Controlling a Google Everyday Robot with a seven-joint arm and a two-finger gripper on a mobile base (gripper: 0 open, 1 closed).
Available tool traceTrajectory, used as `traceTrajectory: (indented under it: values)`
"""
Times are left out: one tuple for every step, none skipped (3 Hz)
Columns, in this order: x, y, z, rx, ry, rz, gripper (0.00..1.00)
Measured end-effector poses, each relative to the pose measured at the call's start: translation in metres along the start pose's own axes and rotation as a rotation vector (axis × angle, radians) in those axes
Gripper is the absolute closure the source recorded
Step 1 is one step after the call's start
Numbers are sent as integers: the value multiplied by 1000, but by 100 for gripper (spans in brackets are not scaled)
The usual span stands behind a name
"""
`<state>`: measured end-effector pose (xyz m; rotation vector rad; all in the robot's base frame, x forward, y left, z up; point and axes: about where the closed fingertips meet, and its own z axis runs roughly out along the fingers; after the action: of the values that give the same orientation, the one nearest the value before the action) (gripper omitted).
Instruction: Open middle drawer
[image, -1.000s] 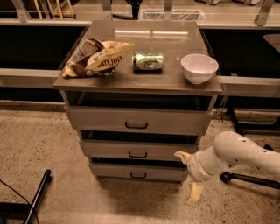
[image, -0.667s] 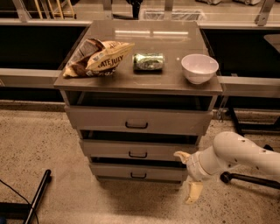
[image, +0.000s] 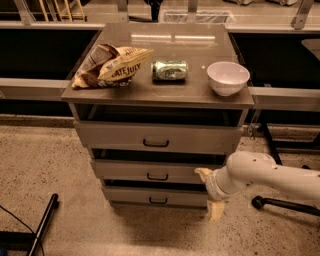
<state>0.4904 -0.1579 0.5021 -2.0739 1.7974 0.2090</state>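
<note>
Hovering with fingers spread apart, the cream two-finger gripper (image: 209, 192) sits at the right end of the wide grey flat-fronted middle drawer (image: 125, 169); its black bar handle (image: 157, 176) lies leftward.

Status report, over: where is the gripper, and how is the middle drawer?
Gripper open, low beside the right end of the drawer fronts. Middle drawer not gripped, its handle untouched. Nothing in front of the handle.

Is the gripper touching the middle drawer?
Cannot tell. Camera view: the gripper at the right end of the middle drawer overlaps its front; neither contact nor gap is plain.
</note>
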Motion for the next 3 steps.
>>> traceTrajectory:
  values:
    - [31, -31, 19, 95, 74, -50, 0]
    - [51, -50, 41, 138, 28, -33, 0]
    - [67, -70, 52, 117, -44, 4, 0]
